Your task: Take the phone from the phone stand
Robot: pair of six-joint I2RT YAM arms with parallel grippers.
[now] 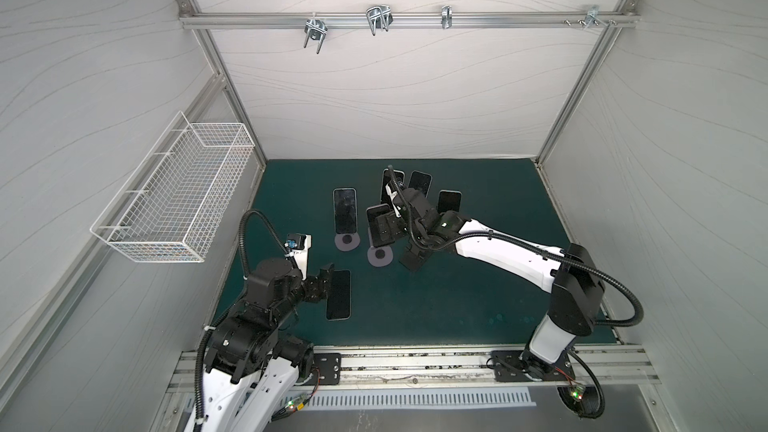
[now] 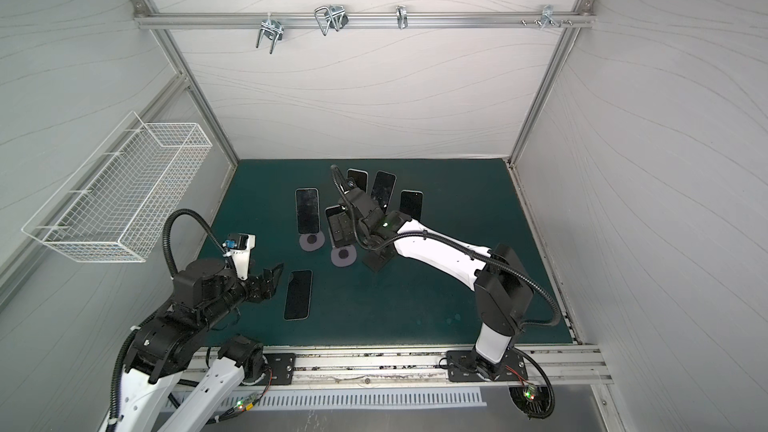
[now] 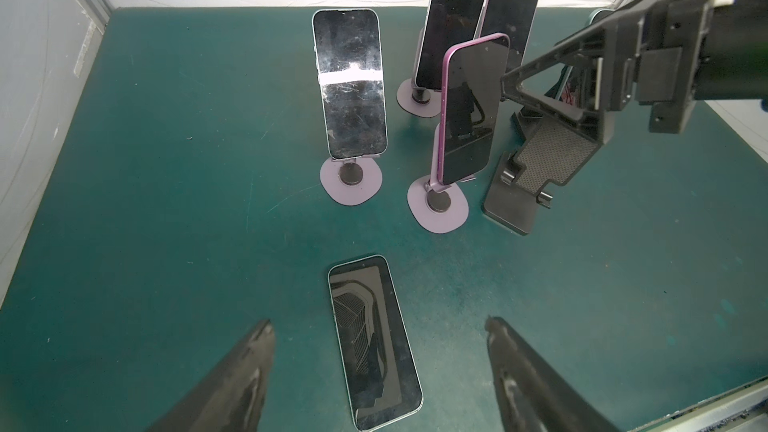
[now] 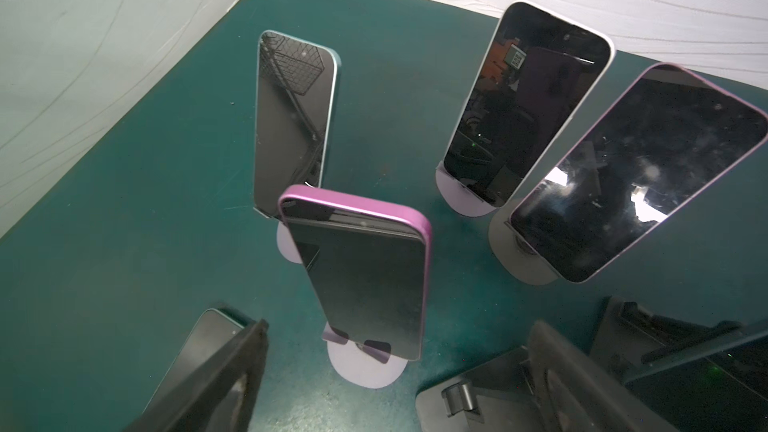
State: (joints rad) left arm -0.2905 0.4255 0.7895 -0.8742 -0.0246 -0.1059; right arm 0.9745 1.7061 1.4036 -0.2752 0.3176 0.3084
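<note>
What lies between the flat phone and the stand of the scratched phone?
Nothing: the left wrist view shows only bare green mat between the flat phone and the scratched phone's stand.

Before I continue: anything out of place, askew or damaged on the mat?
One phone lies flat on the mat on the left arm's side, off any stand, and the black folding stand is empty; that fits the job rather than a fault. The light-blue phone on its stand has a scuffed, smeared-looking screen. Nothing looks toppled or spilled.
</note>
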